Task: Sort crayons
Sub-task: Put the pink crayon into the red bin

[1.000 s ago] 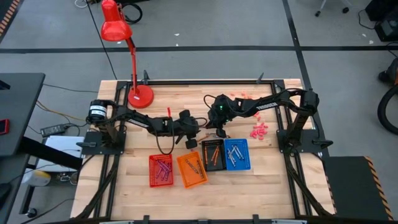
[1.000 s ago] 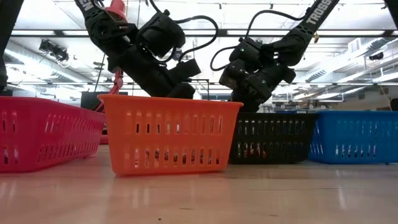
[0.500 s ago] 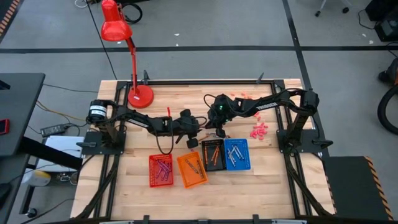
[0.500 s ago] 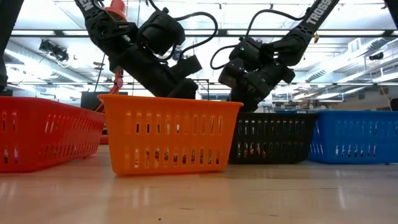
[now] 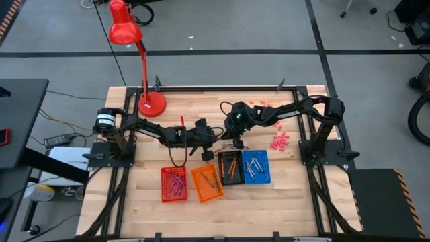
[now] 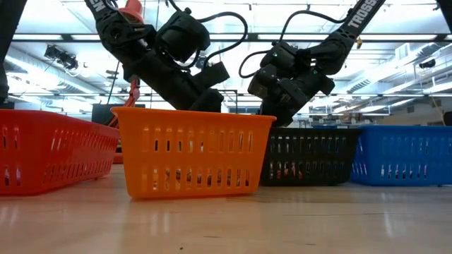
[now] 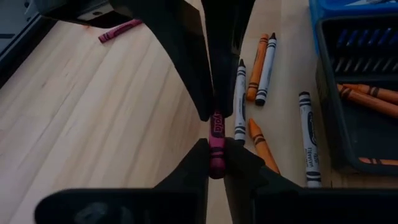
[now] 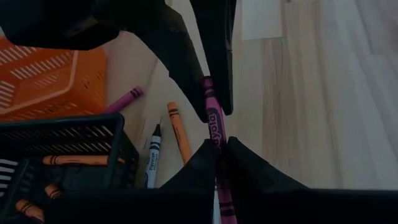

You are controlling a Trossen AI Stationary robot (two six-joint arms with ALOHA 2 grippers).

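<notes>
Four small slotted plastic baskets in a row across the front of the wooden table (image 5: 282, 195), seen from above. Leftmost, a red basket (image 5: 174, 183) holding several magenta-purple crayons (image 5: 177, 181). Next, an orange basket (image 5: 206, 183), tilted a little out of line, with brownish sticks inside; exact shade hard to tell. Then a black basket (image 5: 230, 167) containing orange crayons (image 5: 232, 166), confirmed at close range from the left wrist. Last on the right, touching the black one, a blue basket (image 5: 255, 166) with silvery grey crayons (image 5: 252, 167) in it.

Just behind the orange basket, the left gripper (image 7: 213, 132) pinched tight on a magenta crayon (image 7: 216, 144), held upright between the fingertips. Loose on the bare wood just beside the black basket: white-wrapped crayons (image 7: 240, 102) and stray orange crayons (image 7: 257, 68); farther off, another magenta stick (image 7: 120, 30).

Behind the black basket, the right gripper (image 8: 217, 132) clamped on the same magenta crayon (image 8: 216, 134), label showing, tip pointing away between the fingers. Farther right, a loose heap of pink-red crayons (image 5: 279, 140) lying well apart from the baskets, more scattered near the table's back edge (image 5: 259, 103).

At the back left corner, a red desk lamp (image 5: 138, 54).
</notes>
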